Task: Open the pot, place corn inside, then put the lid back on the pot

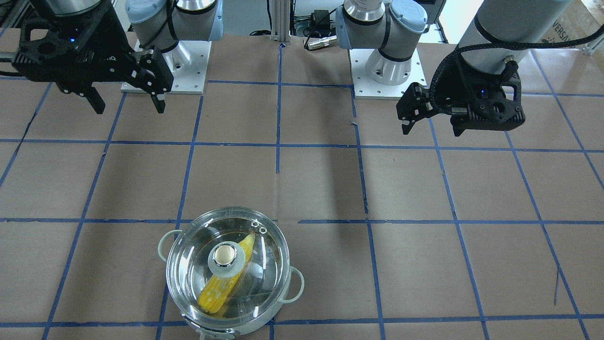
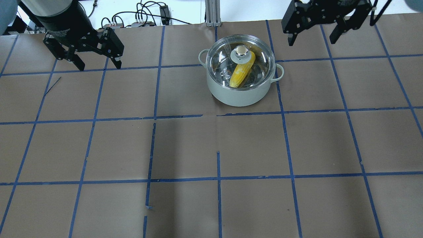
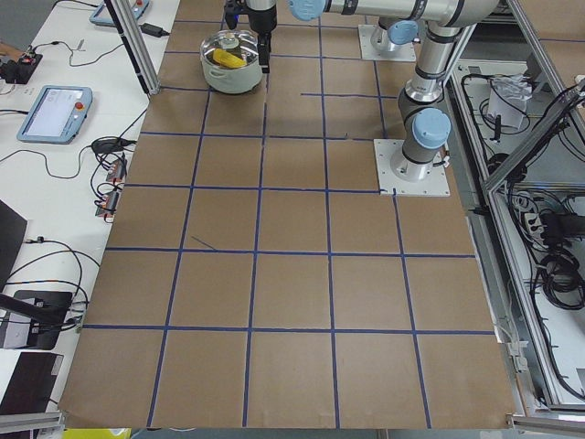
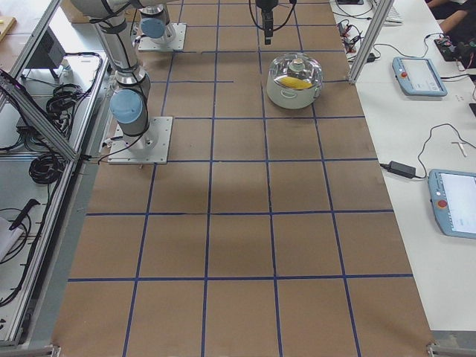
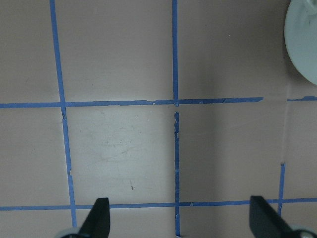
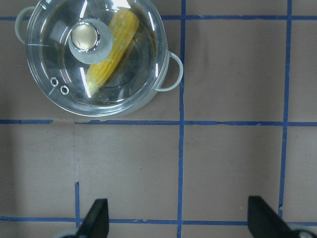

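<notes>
The pot point(image 2: 239, 96) stands on the table at the far side, with the lid point(image 2: 241, 51) resting on it. The corn point(image 2: 240, 74) lies inside, seen through the glass. The front view shows the pot point(image 1: 296, 284), lid point(image 1: 227, 256) and corn point(image 1: 219, 289) too. My right gripper point(image 2: 312, 39) is open and empty, raised to the right of the pot; its wrist view shows the lid point(image 6: 86, 37) and corn point(image 6: 116, 47) beyond the open fingers. My left gripper point(image 2: 98, 64) is open and empty, far to the pot's left; it also shows in the front view point(image 1: 430, 128).
Brown paper with a blue tape grid point(image 2: 218, 115) covers the table. The two arm bases point(image 1: 163, 71) point(image 1: 387, 71) stand at the robot's edge. Tablets point(image 4: 420, 74) and cables lie on the white side table beyond the pot. The pot's edge point(image 5: 304, 44) shows in the left wrist view.
</notes>
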Motion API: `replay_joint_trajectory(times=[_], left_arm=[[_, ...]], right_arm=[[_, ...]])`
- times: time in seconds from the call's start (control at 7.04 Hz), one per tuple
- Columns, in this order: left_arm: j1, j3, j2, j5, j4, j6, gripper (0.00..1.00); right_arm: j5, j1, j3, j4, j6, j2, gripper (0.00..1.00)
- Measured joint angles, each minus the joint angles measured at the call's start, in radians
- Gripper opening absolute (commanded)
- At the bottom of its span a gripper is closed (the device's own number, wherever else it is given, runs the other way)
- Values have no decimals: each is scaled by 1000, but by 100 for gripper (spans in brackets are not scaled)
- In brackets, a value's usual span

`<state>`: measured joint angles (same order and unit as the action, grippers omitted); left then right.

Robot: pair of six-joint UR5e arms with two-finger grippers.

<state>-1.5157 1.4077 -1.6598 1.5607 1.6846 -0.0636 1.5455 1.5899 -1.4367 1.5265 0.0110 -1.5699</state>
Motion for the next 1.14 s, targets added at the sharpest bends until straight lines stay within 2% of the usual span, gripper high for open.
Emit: replay_joint_trajectory(times=[0.14, 0.43, 1.14], left_arm=[[0, 0, -4, 0, 0, 2, 100], [-2, 0, -6, 5, 3, 2, 100], [-3, 26, 8, 4, -2, -4, 100]], right_arm=[[2, -18, -95, 31, -1, -58, 100], [10, -34, -201, 77, -3, -122, 100], [41, -32, -192, 133, -5, -142, 100]])
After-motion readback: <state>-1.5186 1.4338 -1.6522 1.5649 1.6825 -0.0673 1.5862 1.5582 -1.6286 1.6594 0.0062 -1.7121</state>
